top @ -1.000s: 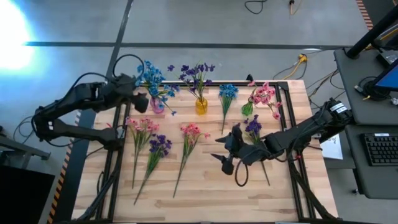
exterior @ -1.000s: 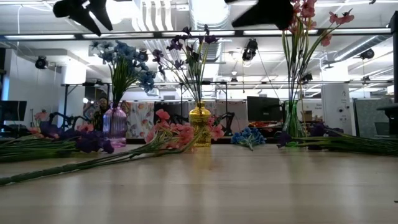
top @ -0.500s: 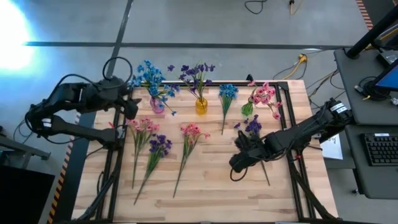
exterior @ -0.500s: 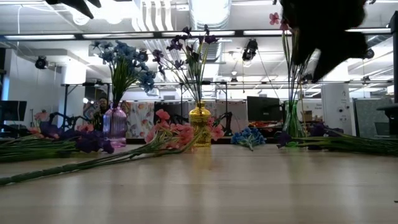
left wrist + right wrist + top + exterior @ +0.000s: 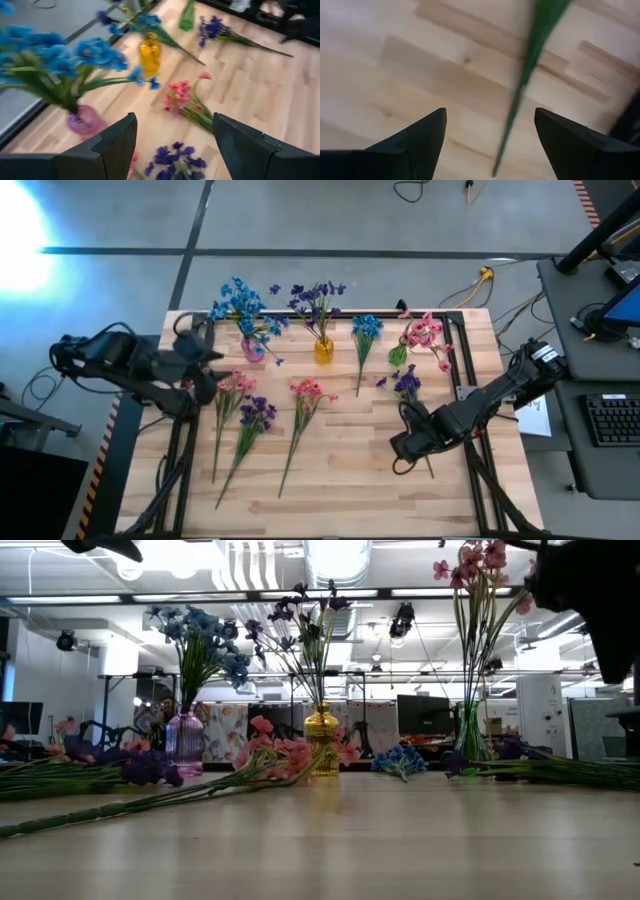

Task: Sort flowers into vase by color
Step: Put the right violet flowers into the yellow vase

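A blue flower sprig (image 5: 240, 308) stands in the pink vase (image 5: 252, 350), a purple one in the yellow vase (image 5: 323, 351), a pink one in the green vase (image 5: 398, 356). Flat on the table lie two pink sprigs (image 5: 228, 385), (image 5: 306, 391), a purple one (image 5: 256, 414), a blue one (image 5: 366, 328) and another purple one (image 5: 407, 384). My right gripper (image 5: 405, 447) points down, open, over that last sprig's stem (image 5: 520, 95), its fingers on either side and clear of it. My left gripper (image 5: 205, 360) is open in the air left of the pink vase.
The three vases stand in a row along the far part of the table. Bare wood (image 5: 340, 480) lies toward the near edge. Black frame rails (image 5: 180, 450) run along the table's left and right sides.
My right gripper has gone toward the table's right and near edges, sunk, and tipped from slanting to pointing straight down over the purple sprig's stem. My left gripper has drawn back from the pink vase toward the table's near edge. No flower has moved.
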Motion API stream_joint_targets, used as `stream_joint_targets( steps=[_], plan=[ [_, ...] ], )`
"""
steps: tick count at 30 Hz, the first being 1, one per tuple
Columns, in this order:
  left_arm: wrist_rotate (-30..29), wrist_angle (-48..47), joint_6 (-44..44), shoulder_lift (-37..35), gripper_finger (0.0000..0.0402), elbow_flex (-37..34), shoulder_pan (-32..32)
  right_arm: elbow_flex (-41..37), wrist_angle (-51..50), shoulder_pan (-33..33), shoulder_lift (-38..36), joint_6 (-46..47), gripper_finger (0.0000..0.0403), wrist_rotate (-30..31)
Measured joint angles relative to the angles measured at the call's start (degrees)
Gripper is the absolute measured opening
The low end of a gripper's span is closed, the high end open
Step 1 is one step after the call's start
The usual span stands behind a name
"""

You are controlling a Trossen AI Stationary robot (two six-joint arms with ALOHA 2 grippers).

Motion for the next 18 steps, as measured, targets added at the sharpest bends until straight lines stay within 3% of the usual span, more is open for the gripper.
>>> stream_joint_targets(
  steps=[10,18],
  plan=[
    [-1.8,6.3,-4.8,0.8,0.0243,-6.5,-9.8,-9.8,0.4,-3.5,0.1,2.6,0.0282,5.1],
    [-1.8,7.1,-12.6,1.9,0.0233,-8.7,-20.1,-19.2,10.4,-10.4,0.1,-5.1,0.0255,6.1]
  ],
)
